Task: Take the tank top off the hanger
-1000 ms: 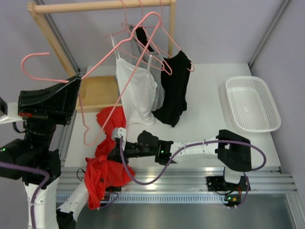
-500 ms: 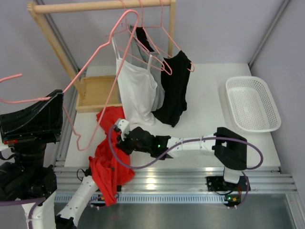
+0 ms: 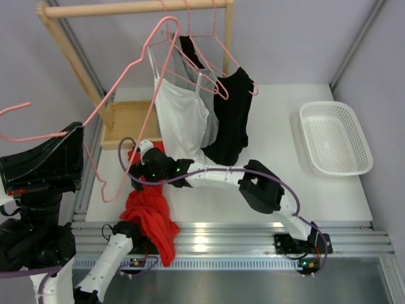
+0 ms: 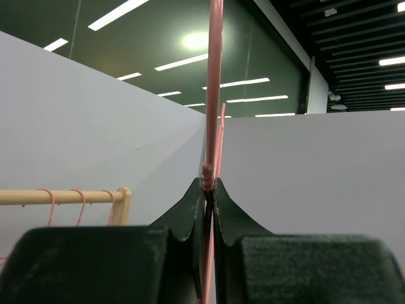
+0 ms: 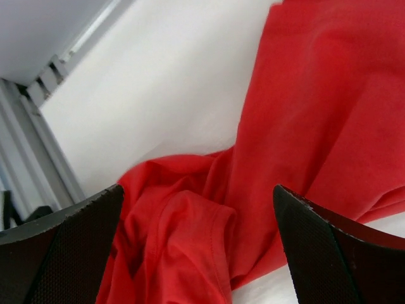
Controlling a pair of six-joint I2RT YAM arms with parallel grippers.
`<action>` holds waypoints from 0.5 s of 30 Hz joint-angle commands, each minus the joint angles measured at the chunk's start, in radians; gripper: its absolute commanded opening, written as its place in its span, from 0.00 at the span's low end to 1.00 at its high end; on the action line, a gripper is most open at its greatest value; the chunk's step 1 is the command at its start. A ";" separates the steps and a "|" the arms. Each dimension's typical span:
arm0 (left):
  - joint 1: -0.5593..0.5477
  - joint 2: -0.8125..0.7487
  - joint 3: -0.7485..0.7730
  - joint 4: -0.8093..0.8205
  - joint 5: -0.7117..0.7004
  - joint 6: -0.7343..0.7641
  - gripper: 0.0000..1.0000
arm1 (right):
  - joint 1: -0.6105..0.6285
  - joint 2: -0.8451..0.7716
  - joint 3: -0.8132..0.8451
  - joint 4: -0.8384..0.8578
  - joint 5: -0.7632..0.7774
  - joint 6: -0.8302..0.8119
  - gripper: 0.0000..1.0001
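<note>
Tank top (image 3: 150,212), red, lies crumpled on the worktop (image 3: 272,158) in the top view. It spills over the near edge, off the pink hanger (image 3: 114,81).

Left wrist view: left hand (image 4: 209,188) is clenched on the hanger wire.

Right wrist view: right hand (image 5: 197,209) is spread wide over the tank top, gripping nothing.

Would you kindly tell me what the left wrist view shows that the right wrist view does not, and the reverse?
Only the left wrist view shows the pink hanger, its wire clamped in the shut left end effector, and the wooden rail beyond it. Only the right wrist view shows the red tank top lying crumpled on the white table, under the open right end effector. Both share only this: each has its own black end effector at the bottom edge. No object appears in both.
</note>
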 commanded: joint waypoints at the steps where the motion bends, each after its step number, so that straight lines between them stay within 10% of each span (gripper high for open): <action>1: 0.000 -0.015 -0.003 0.014 -0.022 0.020 0.00 | 0.010 0.061 0.100 -0.192 0.000 0.030 0.99; 15: 0.000 -0.015 -0.023 0.014 -0.020 0.012 0.00 | 0.044 0.132 0.076 -0.303 -0.002 0.040 0.99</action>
